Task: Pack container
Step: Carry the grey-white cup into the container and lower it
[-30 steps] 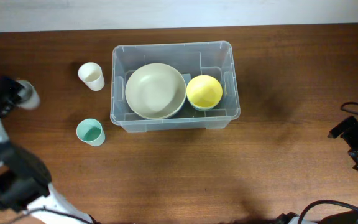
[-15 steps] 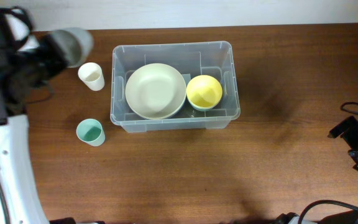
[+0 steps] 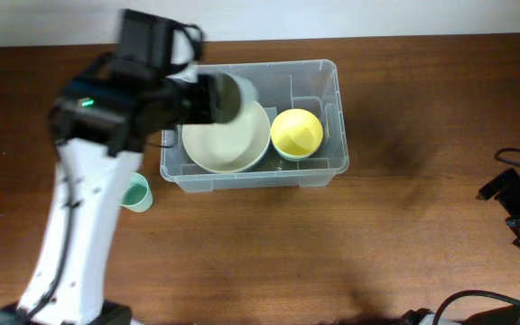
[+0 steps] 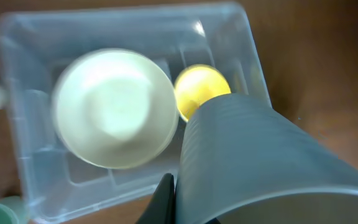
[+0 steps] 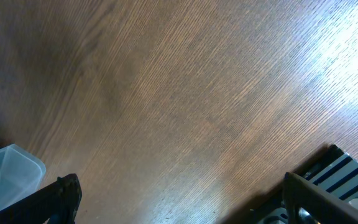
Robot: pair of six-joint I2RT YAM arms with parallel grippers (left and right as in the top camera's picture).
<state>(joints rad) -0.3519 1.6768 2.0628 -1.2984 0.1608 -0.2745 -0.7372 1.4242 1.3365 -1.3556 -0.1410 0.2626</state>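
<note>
Wooden table: container directly below left hand gripping grey cup.

Overhead I get soft, even light on the large clear rectangular plastic container, though the white-and-black left arm over its left end is smeared. My left wrist view is blurred throughout, the grey ribbed plastic cup in front of the container least. On the right wrist, glare whitens the brown wooden table far from the container's corner.
</note>
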